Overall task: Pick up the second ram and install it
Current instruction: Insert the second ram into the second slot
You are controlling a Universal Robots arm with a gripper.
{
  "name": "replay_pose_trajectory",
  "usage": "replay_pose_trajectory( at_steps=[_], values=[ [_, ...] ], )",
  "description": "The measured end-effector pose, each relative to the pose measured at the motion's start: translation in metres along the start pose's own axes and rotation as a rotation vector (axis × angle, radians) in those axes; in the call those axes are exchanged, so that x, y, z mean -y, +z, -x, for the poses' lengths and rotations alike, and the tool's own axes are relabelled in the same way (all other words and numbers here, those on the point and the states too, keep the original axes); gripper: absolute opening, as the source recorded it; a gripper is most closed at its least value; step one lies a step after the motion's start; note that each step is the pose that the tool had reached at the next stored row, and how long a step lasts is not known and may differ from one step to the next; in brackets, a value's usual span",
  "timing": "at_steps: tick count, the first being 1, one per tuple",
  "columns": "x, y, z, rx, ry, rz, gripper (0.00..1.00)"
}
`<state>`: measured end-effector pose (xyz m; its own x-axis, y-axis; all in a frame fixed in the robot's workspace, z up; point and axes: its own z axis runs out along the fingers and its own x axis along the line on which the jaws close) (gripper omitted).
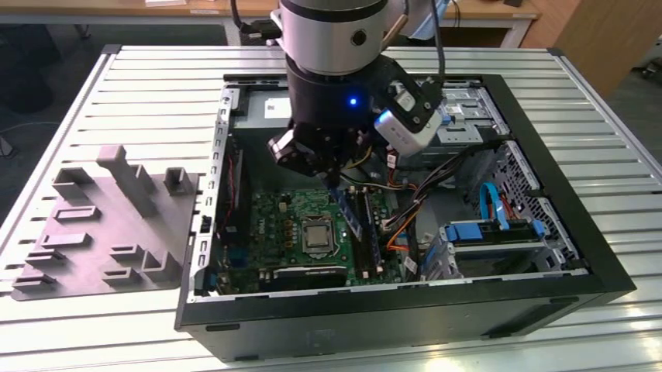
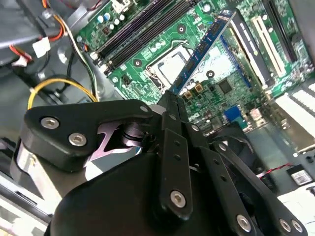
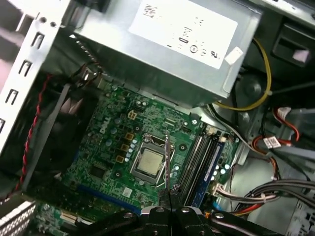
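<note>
Slatted metal table [image 1: 145, 85] carries an open computer case [image 1: 393, 318], with the arm reaching down inside it. Its gripper [image 2: 172, 101] is pinched narrow on one end of the second ram [image 2: 204, 46]. The ram juts out slanted above the green motherboard [image 1: 274, 221], over the processor socket [image 3: 147, 162] and beside the black memory slots [image 3: 194, 155].

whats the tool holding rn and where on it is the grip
The tool is shut on the second ram, the blue strip. It pinches the strip across its flat faces at what looks like one end. The rest sticks out over the green motherboard.
</note>
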<state>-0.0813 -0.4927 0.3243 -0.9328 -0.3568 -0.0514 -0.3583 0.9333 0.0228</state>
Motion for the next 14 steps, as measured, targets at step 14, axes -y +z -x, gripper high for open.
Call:
replay_pose_trajectory(
  at_steps=[14],
  values=[
    [0.0001,0.0043,-0.0002,0.0059,0.254,-0.013,0.12]
  ],
)
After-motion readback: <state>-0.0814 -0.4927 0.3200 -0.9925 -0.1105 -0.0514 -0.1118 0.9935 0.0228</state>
